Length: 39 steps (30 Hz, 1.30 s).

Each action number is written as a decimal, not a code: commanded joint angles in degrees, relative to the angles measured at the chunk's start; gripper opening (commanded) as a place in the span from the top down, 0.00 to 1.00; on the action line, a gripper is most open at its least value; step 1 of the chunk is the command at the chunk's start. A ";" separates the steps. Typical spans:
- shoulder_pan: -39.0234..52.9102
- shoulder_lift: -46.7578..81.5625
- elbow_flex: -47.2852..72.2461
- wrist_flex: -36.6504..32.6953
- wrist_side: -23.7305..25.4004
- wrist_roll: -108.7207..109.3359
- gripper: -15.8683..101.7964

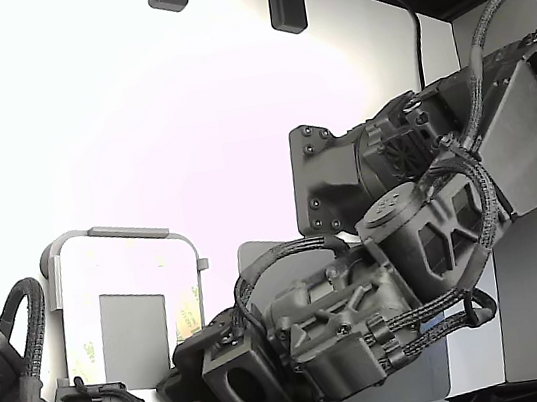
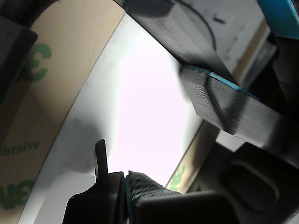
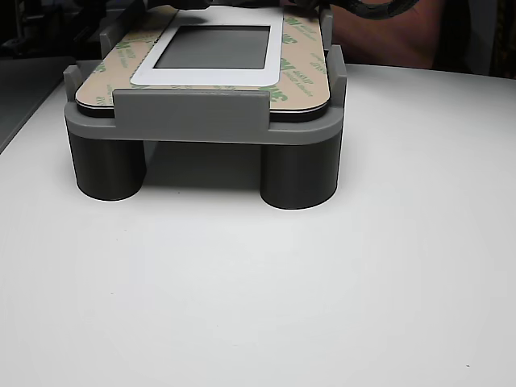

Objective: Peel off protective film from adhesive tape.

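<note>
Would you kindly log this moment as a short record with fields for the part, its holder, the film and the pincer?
part: flat panel with a dark grey window framed in white
holder: grey fixture on round legs, standing on the white table
protective film: tan strip with green print along the panel's edge, lying flat where visible
pincer: close over the panel; open or shut cannot be told
film lifted: not visibly
</note>
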 commanded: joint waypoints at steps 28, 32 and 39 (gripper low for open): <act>0.00 -0.35 -2.11 -0.09 -0.44 -1.41 0.95; 0.00 -0.35 -1.85 0.18 -0.44 -1.67 0.95; 0.00 -0.26 -1.49 0.00 -0.35 -1.76 0.95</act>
